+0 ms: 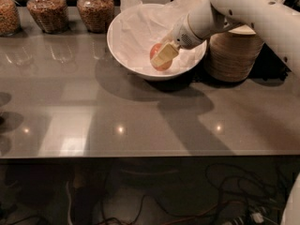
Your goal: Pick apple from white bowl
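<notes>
One apple [155, 51] lies low in the white bowl [111, 40], on the crinkled paper [136, 25] that lines it, toward the side nearest the stack of beige bowls [232, 55]. The gripper [163, 58] is down inside the bowl and pressed against the apple's near face, with the arm [243, 6] reaching in over the rim; the gripper has just closed, apparently on the fruit.

The step in hand appears to be starting the lift. To do it well, the gripper should straddle the apple at its widest girth, not near the top, since the skin looks smooth and a round fruit squeezed off-centre is likely to squirt sideways. The squeeze should stay firm, without pushing the bowl along the table [140, 121]. The rise should be straight up until the apple is above the rim, and only then away. The loose paper might catch and come up with the fruit, so a slow first lift seems wise. The stack stands just beside the bowl under the arm, so any swing that way risks a knock; the jars [96, 6] at the back are well apart.
</notes>
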Controlling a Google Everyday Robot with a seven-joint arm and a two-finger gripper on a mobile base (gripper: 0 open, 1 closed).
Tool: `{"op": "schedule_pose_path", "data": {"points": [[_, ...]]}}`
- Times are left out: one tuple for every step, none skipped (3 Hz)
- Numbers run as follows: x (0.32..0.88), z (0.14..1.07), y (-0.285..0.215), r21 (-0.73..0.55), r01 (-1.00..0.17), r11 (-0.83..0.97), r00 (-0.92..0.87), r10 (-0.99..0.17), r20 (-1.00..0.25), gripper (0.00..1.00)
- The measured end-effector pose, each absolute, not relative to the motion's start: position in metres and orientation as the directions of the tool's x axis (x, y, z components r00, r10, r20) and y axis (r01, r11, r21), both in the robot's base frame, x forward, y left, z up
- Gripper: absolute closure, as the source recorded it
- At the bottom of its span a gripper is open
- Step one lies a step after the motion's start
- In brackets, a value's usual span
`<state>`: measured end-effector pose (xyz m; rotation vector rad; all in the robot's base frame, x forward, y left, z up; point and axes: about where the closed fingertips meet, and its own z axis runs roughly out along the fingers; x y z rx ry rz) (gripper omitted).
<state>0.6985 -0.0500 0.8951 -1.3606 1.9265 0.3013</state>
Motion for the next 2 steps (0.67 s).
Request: {"op": "schedule_pose_path", "data": {"points": [[0.672, 0.923, -0.067, -0.239, -0.894, 0.380, -0.101, -0.689, -0.718, 1.00], [0.623, 0.944, -0.097, -0.241, -0.912, 0.332, -0.049, -0.671, -0.740, 1.00]]}}
